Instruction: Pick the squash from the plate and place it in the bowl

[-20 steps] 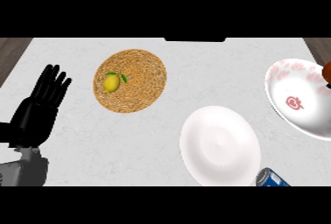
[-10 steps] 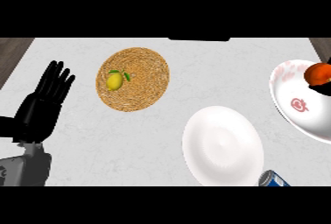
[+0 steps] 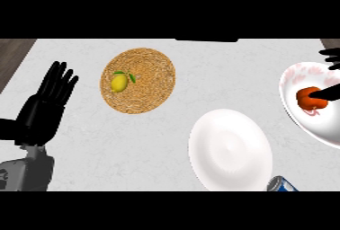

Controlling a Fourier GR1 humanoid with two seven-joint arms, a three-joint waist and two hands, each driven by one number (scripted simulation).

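Left hand [image 3: 45, 108] rests at the view's left side, fingers straight and spread, pointing up, holding nothing, with its grey forearm [image 3: 23, 173] coming in from the lower left corner. Just right of it on the pale marbled counter [image 3: 100, 148] lies a round woven mat [image 3: 138, 81] in tan, and a small yellow lemon [image 3: 119, 83] with a green leaf sits on the mat's left half, apart from the hand. Lower and further right lies a plain white plate [image 3: 230, 150] with nothing on it. Just below the plate's right rim, at the lower edge, part of a blue and white can [image 3: 282, 185] shows, mostly cut off. Far right stands a white bowl [image 3: 299, 119] with pinkish-red markings, partly cut by the view's right edge. The orange-red squash [image 3: 310, 99] sits inside the bowl, on its upper middle part. Right hand [image 3: 330, 92] enters from the right edge; only dark fingers show, one lying against the right side of the squash, others above the bowl's upper rim near the top right. Whether those fingers pinch the squash or merely touch it cannot be told, since most of the hand is out of view. A dark strip [image 3: 13, 58] of another surface borders the counter at upper left.
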